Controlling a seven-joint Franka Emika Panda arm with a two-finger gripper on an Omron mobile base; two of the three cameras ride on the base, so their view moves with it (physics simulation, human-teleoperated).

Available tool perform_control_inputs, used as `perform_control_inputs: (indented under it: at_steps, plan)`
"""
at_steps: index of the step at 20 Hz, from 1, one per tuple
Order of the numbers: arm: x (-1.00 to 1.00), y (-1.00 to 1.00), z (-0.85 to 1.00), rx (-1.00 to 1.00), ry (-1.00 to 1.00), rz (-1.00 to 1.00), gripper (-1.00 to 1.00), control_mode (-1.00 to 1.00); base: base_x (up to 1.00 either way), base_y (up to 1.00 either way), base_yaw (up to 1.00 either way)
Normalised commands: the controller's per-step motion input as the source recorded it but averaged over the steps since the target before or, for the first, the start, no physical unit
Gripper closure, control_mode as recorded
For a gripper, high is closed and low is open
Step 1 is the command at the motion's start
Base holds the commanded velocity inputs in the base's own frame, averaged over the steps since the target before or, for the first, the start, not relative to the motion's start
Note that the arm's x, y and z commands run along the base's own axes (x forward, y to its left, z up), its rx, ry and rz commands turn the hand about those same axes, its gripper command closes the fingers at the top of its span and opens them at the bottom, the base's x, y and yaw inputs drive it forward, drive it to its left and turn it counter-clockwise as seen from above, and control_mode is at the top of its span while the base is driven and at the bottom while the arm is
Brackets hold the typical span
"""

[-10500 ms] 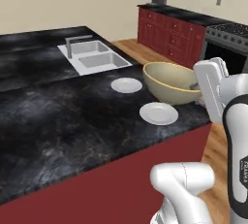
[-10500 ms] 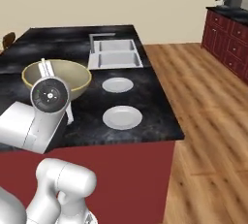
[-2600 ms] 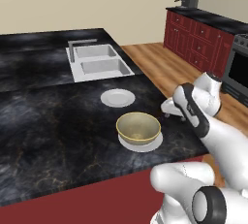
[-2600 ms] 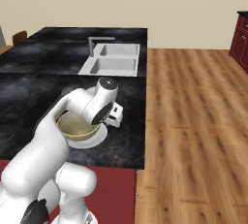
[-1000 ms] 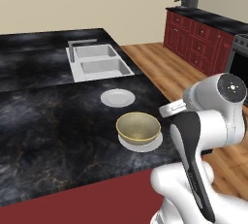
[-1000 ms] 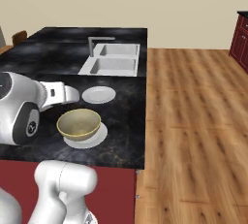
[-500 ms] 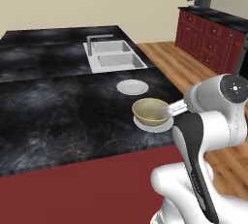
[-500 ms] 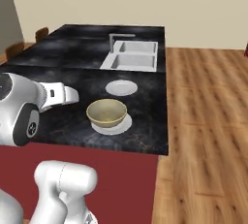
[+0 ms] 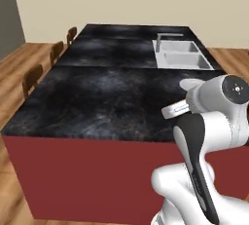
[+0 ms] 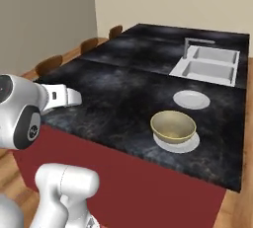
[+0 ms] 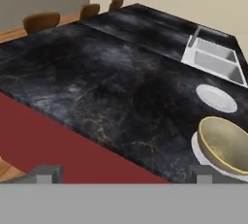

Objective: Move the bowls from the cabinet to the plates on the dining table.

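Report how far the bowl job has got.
Done: the deep olive-tan bowl sits on one small white round plate on the black marble dining table. In hand: nothing; the hand is open. Left: the second white plate beside the sink has no bowl yet.

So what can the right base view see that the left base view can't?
Only the right base view: the olive-tan bowl sitting on a white plate, and a second plate, bare, nearer the sink. Only the left base view: a strip of wooden floor beyond the sink. Both share the black dining table, the sink and brown chair backs.
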Motion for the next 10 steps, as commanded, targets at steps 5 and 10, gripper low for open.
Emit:
perform_control_inputs:
  at_steps: [5, 10]
  plan:
    - [0.0, 0.0, 0.0, 0.0, 0.0, 0.0, -1.0, 1.0, -0.01, 0.41, 0.58]
    - [0.0, 0.0, 0.0, 0.0, 0.0, 0.0, -1.0, 1.0, 0.0, 0.23, 0.53]
